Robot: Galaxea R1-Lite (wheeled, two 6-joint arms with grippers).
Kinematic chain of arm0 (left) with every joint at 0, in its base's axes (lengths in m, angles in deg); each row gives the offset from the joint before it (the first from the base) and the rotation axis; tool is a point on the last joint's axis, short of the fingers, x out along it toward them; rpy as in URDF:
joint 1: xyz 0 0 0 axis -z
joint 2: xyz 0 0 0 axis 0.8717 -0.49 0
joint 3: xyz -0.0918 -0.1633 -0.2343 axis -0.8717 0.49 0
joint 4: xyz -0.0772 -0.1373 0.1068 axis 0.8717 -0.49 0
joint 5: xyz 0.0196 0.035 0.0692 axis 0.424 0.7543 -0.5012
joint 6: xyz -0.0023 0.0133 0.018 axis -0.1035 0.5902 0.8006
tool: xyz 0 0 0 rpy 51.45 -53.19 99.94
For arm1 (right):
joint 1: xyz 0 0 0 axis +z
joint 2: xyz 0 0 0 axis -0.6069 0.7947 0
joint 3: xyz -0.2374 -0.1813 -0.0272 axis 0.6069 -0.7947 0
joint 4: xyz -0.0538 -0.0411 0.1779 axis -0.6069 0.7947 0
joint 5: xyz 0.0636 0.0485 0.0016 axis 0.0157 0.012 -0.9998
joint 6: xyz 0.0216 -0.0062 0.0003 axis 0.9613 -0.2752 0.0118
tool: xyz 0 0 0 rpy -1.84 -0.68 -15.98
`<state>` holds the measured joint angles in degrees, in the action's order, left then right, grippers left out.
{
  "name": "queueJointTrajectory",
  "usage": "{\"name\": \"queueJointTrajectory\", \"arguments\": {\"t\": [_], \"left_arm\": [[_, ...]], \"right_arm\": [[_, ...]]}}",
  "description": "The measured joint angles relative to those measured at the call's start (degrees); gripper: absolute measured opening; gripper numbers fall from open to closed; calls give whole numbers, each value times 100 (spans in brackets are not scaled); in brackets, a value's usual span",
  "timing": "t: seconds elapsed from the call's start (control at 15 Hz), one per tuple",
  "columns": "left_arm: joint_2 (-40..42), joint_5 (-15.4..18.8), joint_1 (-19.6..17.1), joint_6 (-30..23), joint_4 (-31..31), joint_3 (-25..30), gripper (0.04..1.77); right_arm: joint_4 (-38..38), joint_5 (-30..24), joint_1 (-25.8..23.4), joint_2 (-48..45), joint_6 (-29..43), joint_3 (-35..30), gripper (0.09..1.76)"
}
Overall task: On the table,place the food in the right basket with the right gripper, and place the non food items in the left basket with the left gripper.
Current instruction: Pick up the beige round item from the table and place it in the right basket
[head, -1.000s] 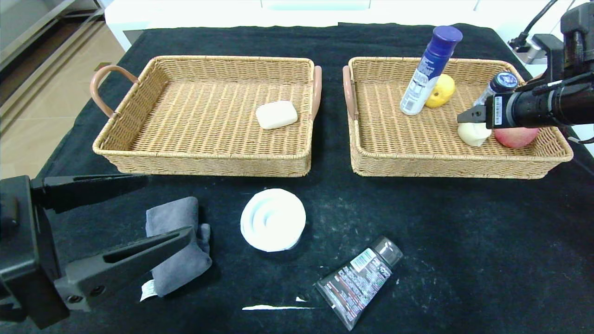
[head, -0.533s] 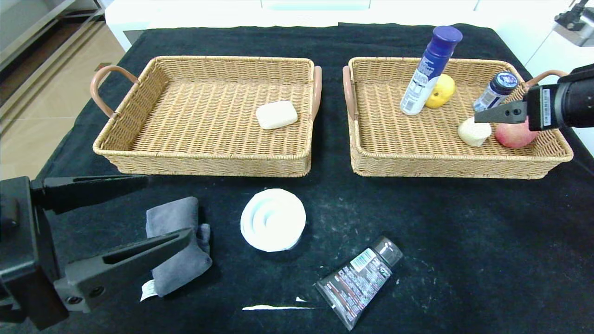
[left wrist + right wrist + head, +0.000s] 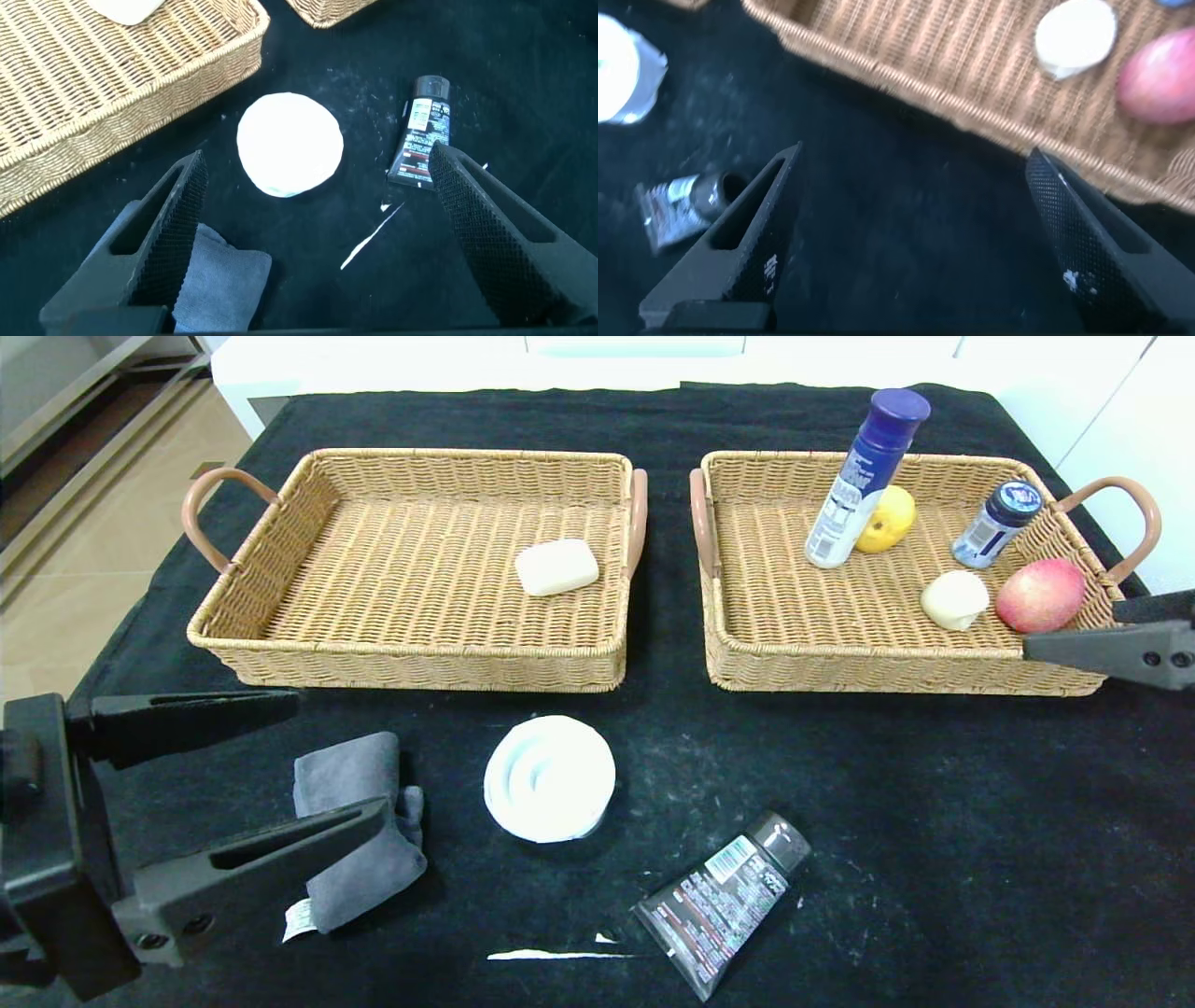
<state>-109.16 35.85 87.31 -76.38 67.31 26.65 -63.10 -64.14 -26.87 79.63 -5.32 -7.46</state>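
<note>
Two end effectors, both mine, stand wide open and empty: left end effector (image 3: 280, 765) over the grey cloth (image 3: 355, 831) on the surface (image 3: 934, 821), right end effector (image 3: 1111, 635) by the right basket (image 3: 840, 653) holding bottle (image 3: 864, 476), pear (image 3: 887, 518), bun (image 3: 954, 599).

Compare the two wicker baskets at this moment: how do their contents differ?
The left basket holds a single item, a cream soap bar; the right basket holds five: a tall blue-capped bottle, a yellow fruit, a small dark-capped bottle, a pale bun and a red fruit. Both are tan woven trays with brown loop handles, side by side.
</note>
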Motion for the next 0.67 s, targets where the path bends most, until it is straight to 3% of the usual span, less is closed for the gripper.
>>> {"name": "queueJointTrajectory", "arguments": {"t": [0.67], "left_arm": [[-26,-46,-17,-17,-2,-24,172]], "right_arm": [[-22,-358,57,-789,-13,-1039,170]]}}
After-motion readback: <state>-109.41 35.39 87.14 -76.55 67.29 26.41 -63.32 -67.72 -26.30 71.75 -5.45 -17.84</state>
